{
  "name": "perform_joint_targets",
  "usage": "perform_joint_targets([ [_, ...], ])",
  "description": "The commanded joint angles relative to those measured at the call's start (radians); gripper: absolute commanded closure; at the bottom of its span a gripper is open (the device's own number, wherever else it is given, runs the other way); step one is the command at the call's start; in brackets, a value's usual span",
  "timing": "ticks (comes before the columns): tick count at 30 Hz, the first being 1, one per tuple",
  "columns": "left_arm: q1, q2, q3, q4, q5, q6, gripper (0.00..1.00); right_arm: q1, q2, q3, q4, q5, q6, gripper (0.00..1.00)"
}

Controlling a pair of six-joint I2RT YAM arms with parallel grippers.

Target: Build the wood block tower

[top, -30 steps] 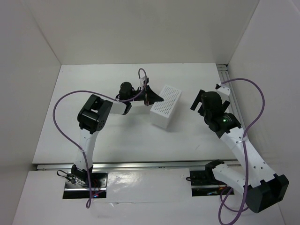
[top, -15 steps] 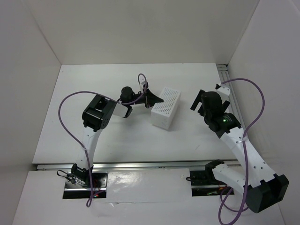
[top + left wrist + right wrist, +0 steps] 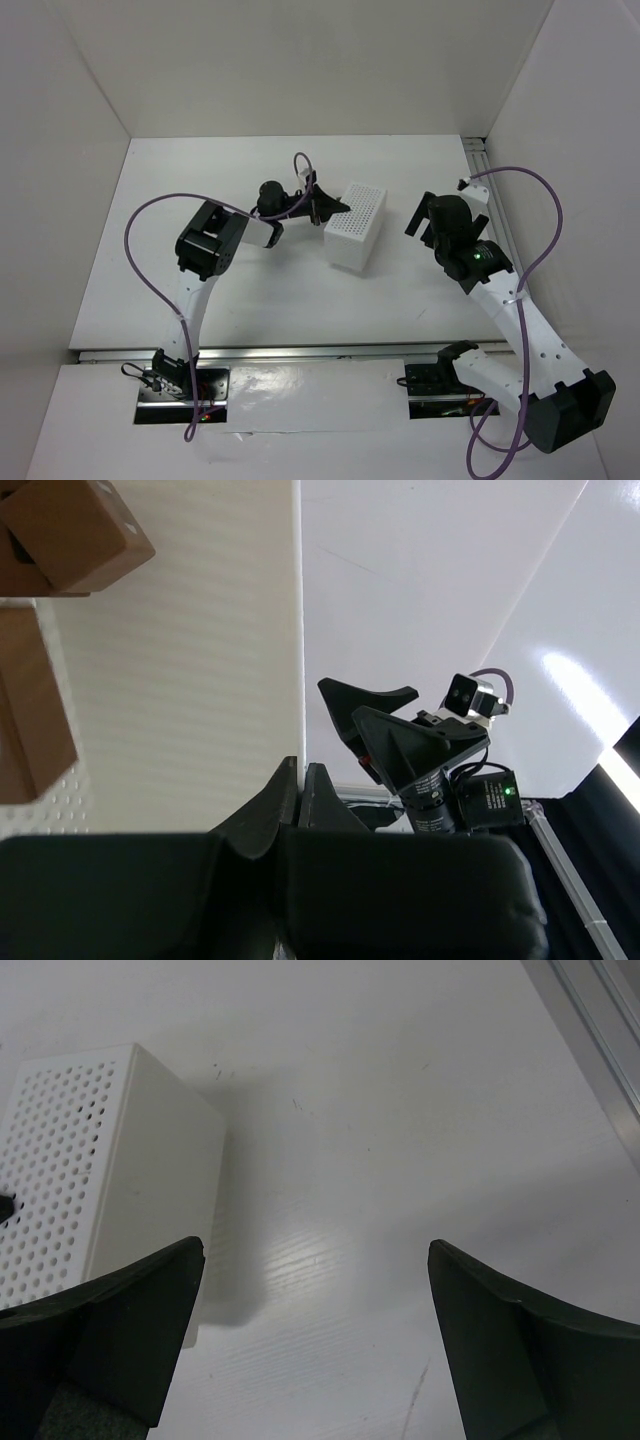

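white tabletop (image 3: 200,200) holds a tray (image 3: 355,225) with wood blocks (image 3: 75,530); they look light, hard, smooth: pinch flat opposite faces. left end effector (image 3: 300,776) is together, right end effector (image 3: 312,1252) apart.

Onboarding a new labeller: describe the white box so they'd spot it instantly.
Start at the white table. Near its middle, the left gripper pinches the rim of the box: a white oblong, the only thing covered in small holes.

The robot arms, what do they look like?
The left arm and right arm have white links, black joint housings and a purple cable each. The left end effector and right end effector have black wedge-shaped fingers. A green light glows on the right arm.
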Motion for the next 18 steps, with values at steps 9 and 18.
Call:
perform_joint_targets([
  [9,-0.066,0.096,0.242,0.578,-0.054,-0.157,1.00,0.009,-0.008,0.029,-0.039,0.018,0.002,0.00],
  [18,-0.098,0.128,0.302,0.578,-0.075,-0.176,1.00,0.009,-0.008,0.038,-0.057,0.027,0.002,0.00],
])
